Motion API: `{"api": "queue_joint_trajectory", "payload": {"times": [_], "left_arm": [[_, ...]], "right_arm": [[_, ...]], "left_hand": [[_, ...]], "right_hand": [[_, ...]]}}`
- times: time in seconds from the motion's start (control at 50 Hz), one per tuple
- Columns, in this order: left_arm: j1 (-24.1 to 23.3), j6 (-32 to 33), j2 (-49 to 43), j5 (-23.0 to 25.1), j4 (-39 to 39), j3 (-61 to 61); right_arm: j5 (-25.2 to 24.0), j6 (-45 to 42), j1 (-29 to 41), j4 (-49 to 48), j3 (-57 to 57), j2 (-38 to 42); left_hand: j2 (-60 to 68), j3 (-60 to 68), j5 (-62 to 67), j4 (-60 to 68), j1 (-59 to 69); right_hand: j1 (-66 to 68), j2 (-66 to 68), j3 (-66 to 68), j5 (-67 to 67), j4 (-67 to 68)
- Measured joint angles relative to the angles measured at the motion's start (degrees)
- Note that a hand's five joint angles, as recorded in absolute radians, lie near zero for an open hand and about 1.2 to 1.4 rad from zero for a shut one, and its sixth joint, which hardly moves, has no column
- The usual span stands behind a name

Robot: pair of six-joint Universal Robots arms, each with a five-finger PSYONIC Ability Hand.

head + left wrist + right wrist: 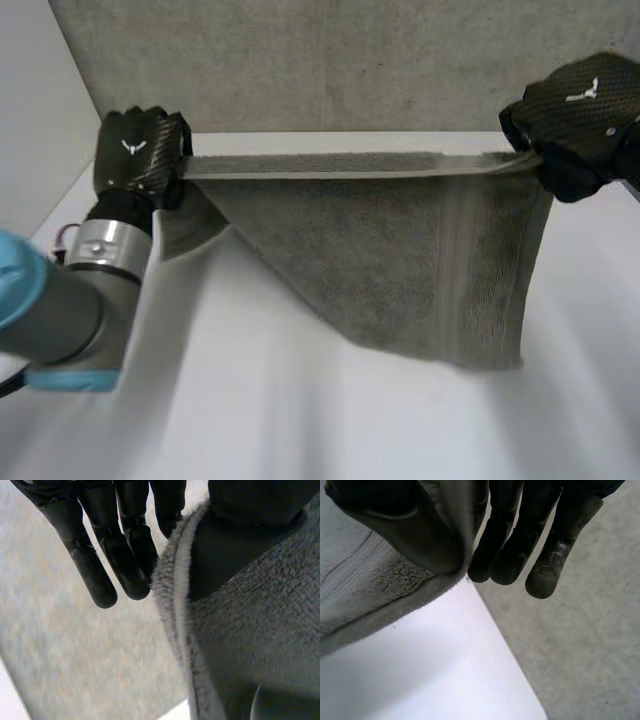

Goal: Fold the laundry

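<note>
Towel hangs over bench, top edge taut between left hand and right hand. Each pinches one end, fingers against thumb. No fold visible yet; all folding left.

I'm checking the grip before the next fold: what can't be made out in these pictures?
- Head view: the left hand shows its back, which hides its fingers' hold on the grey towel; the right hand likewise.
- Head view: the left arm covers the part of the table behind it.
- Head view: whether the towel's lowest corner touches the white table cannot be told.
- Both wrist views: the frame edge cuts off most of the towel.
</note>
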Motion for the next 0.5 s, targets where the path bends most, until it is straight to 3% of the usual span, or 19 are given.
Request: {"api": "queue_joint_trajectory", "payload": {"times": [0.14,0.24,0.38,0.5], "left_arm": [[0.00,4.36,12.34,9.01,-3.37,-7.22],[0.01,4.81,13.49,12.72,-9.05,-8.25],[0.20,8.07,4.82,14.08,-15.62,-5.55],[0.32,18.09,-8.71,13.61,-21.04,2.03]], "right_arm": [[0.02,-2.25,-0.23,0.17,2.87,2.43],[0.07,-5.15,0.18,0.08,5.68,4.71],[0.96,-9.49,0.79,0.27,7.54,13.03],[3.43,-13.63,1.18,0.57,3.31,23.33]], "left_hand": [[0.01,0.00,0.00,0.01,0.18],[0.01,0.00,0.00,0.02,0.18],[0.01,0.00,0.00,0.02,0.18],[0.01,0.01,0.00,0.03,0.18]], "right_hand": [[0.21,0.13,0.00,0.00,0.00],[0.21,0.13,0.00,0.00,0.00],[0.21,0.13,0.00,0.00,0.00],[0.21,0.13,0.00,0.00,0.00]]}}
